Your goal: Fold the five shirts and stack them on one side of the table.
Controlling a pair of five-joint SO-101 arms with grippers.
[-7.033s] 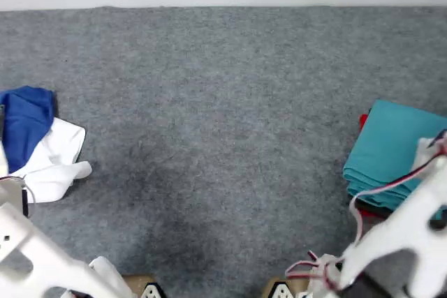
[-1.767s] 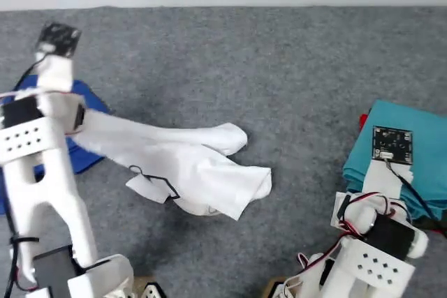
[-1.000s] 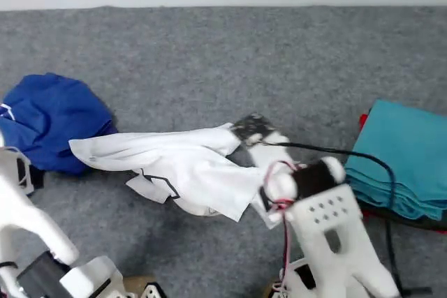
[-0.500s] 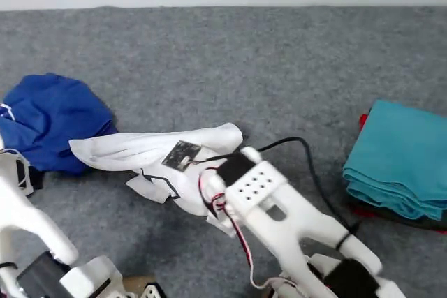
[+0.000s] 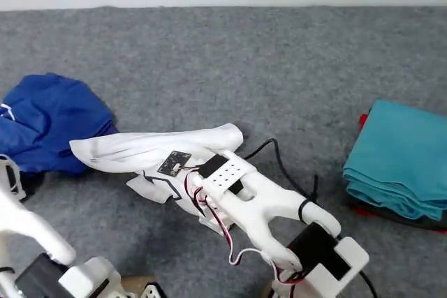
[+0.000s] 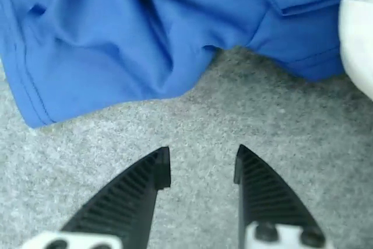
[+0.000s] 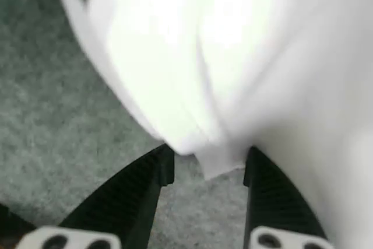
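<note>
Straddles near edge of crumpled white cotton shirt (image 5: pixel 157 153), mid-table, with right gripper (image 7: pixel 210 157) spread wide, clasping nothing, probably to pinch that edge for flattening. Holds left gripper (image 6: pixel 202 157) agape, empty, beside rumpled blue shirt (image 5: pixel 49 118), far left.

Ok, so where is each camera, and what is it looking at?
High view: fixed above, looking down on the grey table, blue shirt, white shirt, folded teal shirts, left arm and right arm.
Left wrist view: on the left arm, looking past its open left pincer at the blue shirt.
Right wrist view: on the right arm, looking past its open right pincer at the white shirt's edge.
Shared: the high view and each wrist view show that arm's shirt.
</note>
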